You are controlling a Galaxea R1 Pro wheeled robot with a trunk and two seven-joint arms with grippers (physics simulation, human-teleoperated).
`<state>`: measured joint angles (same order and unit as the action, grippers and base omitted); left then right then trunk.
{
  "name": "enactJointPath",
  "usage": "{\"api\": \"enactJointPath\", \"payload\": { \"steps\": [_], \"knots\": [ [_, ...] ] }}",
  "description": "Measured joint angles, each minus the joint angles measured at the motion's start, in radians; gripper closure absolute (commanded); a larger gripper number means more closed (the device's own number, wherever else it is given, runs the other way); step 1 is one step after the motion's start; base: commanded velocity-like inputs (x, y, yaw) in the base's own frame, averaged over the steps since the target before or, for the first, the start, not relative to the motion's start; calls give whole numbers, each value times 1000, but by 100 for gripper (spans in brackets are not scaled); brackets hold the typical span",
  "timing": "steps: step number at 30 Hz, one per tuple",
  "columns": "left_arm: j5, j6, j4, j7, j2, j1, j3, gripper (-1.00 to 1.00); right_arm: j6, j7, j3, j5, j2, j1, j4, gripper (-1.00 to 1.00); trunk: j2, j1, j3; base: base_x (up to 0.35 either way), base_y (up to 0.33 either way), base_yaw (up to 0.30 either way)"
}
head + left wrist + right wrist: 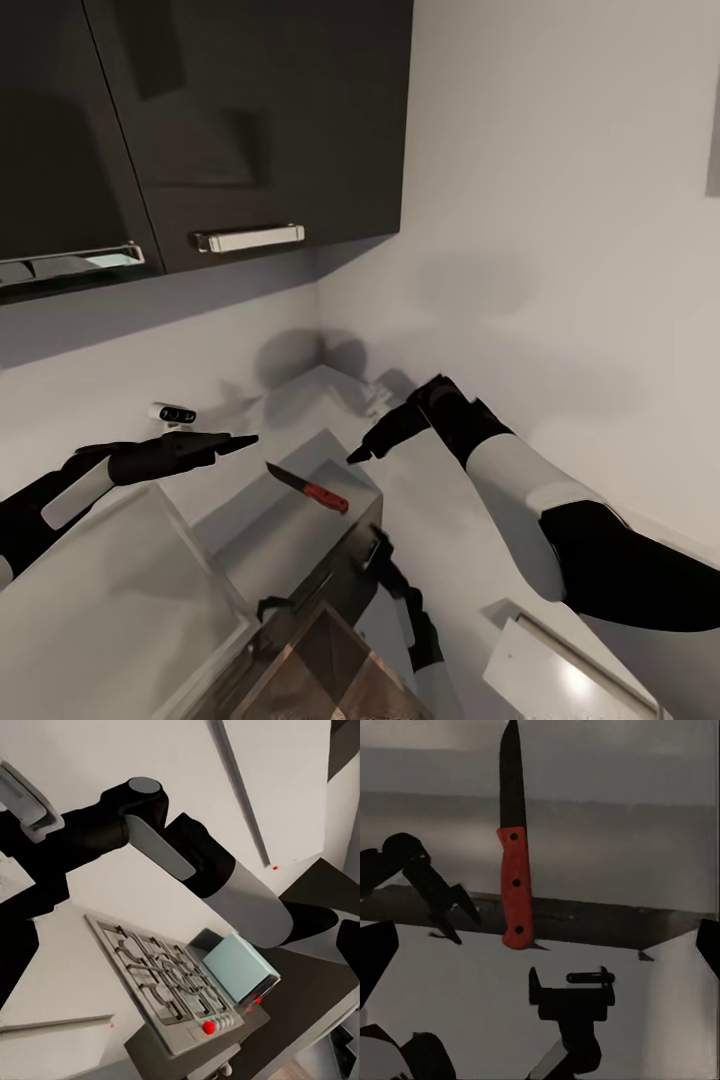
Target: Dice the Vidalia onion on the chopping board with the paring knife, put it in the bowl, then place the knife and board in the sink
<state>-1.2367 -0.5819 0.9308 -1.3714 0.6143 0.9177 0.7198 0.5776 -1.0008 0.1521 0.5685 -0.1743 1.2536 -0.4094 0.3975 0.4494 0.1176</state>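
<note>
Two grippers flank the paring knife (309, 488), which hangs in mid-air above a pale surface, blade toward your left gripper (232, 443), handle nearer your right gripper (360, 455); both hold nothing, their jaw spread not discernible.

Open air lies between both end effectors around the knife (308, 488); wall cabinets (250, 120) hang well above.

The paring knife (308, 487) (red handle, dark pointed blade) appears in mid-air, no end effector touching it.
</note>
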Motion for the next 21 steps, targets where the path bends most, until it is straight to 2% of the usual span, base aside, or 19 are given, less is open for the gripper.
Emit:
{"api": "enactJointPath", "payload": {
  "steps": [2,5,8,12,21],
  "knots": [
    [0,0,-1,0,-1,-1,0,-100,-5,29,-19,-2,0,0,-4,-100,0,0,3,0,0,0],
    [0,0,-2,0,-2,0,0,-100,-21,92,-80,-9,0,0,-28,-100,0,0,8,0,0,0],
    [0,0,-3,0,-3,-1,0,-100,-44,127,-106,-12,0,0,-36,-100,0,0,13,0,0,0],
    [0,0,-3,-1,-3,-1,0,-100,-58,141,-119,-12,0,0,-39,-100,0,0,20,0,0,0],
    [1,0,-3,-1,-2,0,0,-100,-61,134,-120,-12,0,-1,-36,-100,0,0,35,0,0,0]
  ]
}}
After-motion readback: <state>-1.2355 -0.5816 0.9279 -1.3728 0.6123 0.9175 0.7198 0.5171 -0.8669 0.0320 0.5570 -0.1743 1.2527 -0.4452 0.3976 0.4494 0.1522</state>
